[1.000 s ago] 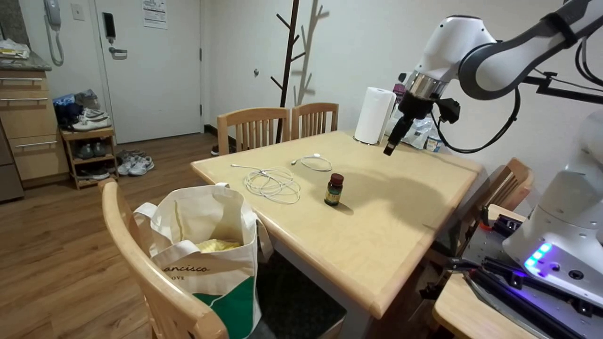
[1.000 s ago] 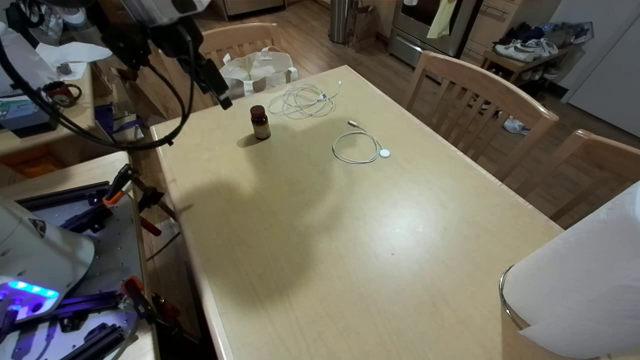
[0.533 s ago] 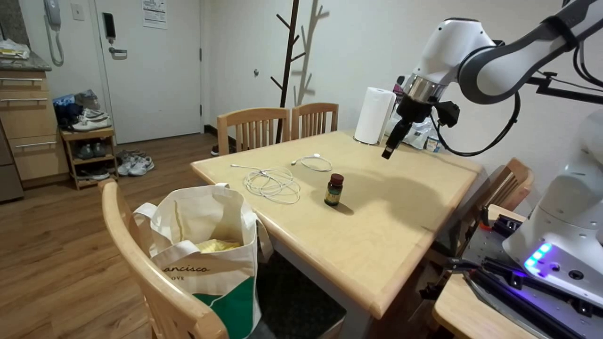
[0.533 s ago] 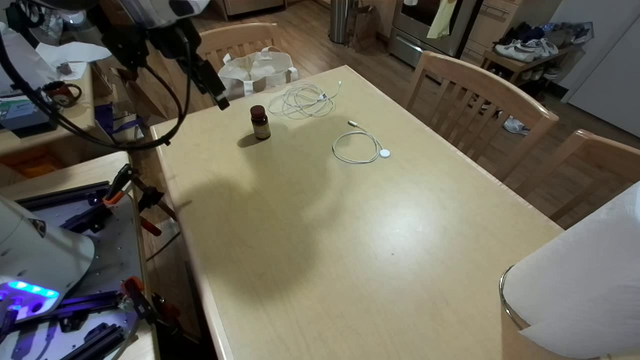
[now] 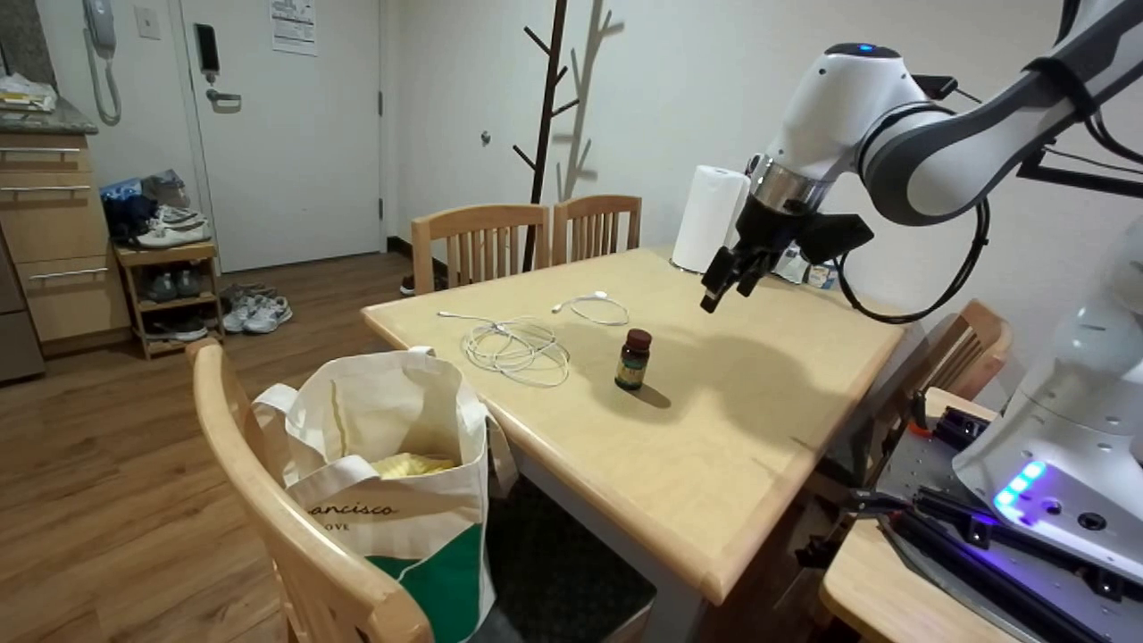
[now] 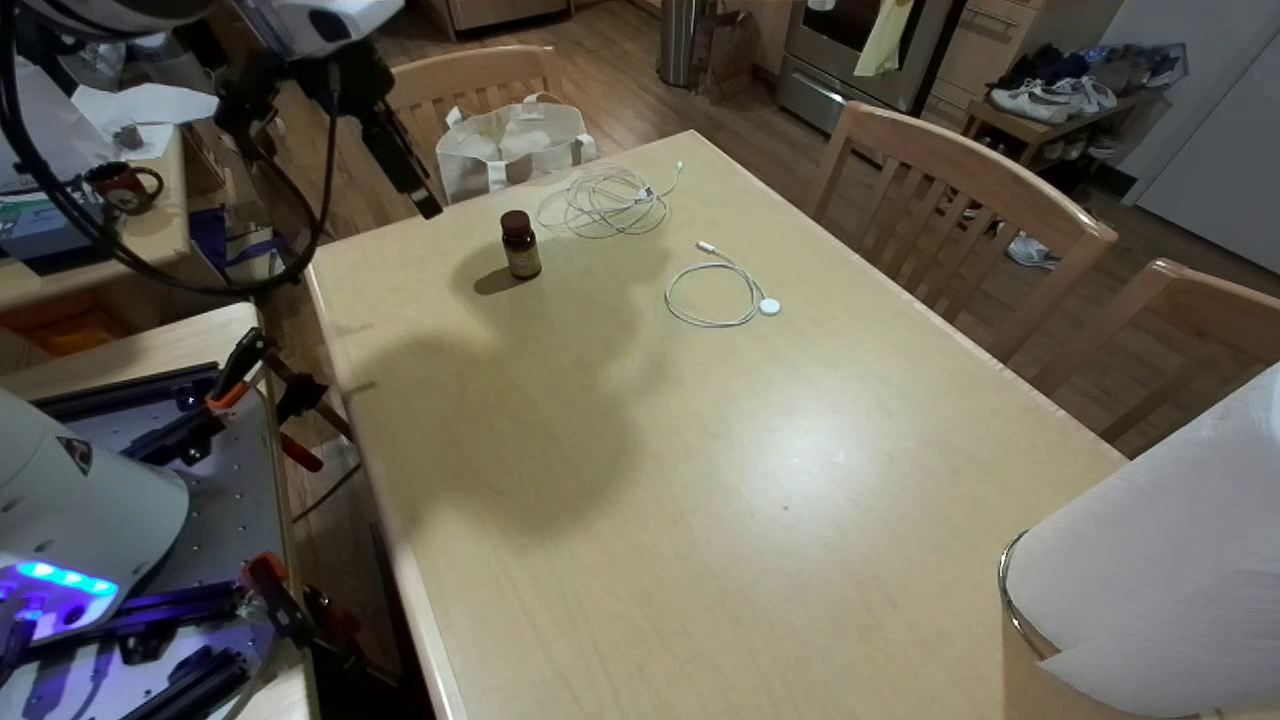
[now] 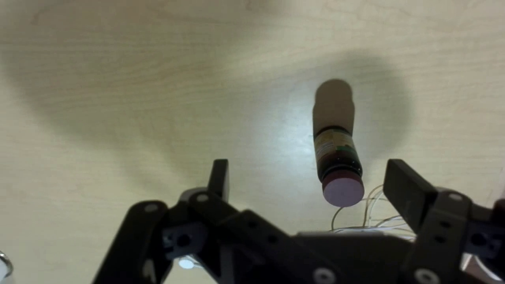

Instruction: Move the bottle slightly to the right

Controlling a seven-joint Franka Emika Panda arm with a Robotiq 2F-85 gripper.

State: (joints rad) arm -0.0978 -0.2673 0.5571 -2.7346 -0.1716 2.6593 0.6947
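The bottle is small and dark brown with a red-brown cap and a yellow-green label. It stands upright on the table in both exterior views (image 5: pixel 631 362) (image 6: pixel 521 247). In the wrist view the bottle (image 7: pixel 337 156) shows cap towards me, between the lines of the two fingers and nearer the right-hand finger. My gripper (image 7: pixel 308 171) is open and empty. In both exterior views the gripper (image 5: pixel 728 296) (image 6: pixel 428 206) hangs in the air above the table, apart from the bottle.
White cables (image 5: pixel 516 353) lie coiled near the bottle and farther along the table (image 6: pixel 715 295). A paper towel roll (image 5: pixel 712 219) stands at the table's wall side. A tote bag (image 5: pixel 393 482) sits on a chair at the table edge. More chairs (image 6: pixel 960 220) stand along another edge.
The arm has lowered and turned; the gripper has moved left in both exterior views, and its two fingers now show apart. The bottle has not moved.
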